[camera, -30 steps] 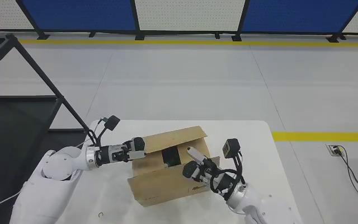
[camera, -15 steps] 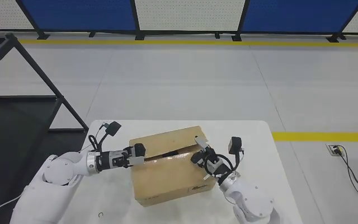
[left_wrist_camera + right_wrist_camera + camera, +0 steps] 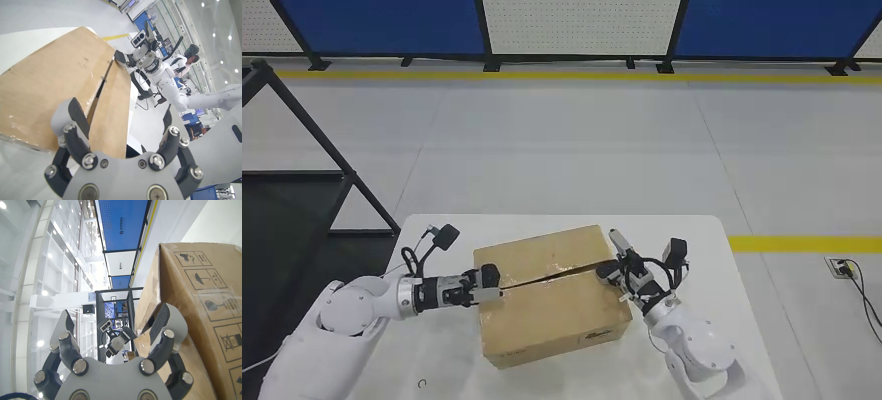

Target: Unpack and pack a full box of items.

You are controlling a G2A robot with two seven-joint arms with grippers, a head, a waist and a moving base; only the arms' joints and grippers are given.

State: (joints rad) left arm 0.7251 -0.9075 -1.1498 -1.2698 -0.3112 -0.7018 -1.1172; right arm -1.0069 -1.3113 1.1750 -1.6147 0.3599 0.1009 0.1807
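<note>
The cardboard box (image 3: 542, 300) sits mid-desk (image 3: 702, 245), its flaps lying nearly shut. The left gripper (image 3: 489, 279), on a low outstretched arm, gapes wide at the seam's left end. The right gripper (image 3: 612, 260), equally wide, meets the seam's right end.

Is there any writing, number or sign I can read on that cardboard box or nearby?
Cardboard box, side: framed handling signs, among them an umbrella and a glass; the captions beside them are too blurred to read.
Blue panel behind: a dark brand mark, not quoted here.
Nothing else is legible.
</note>
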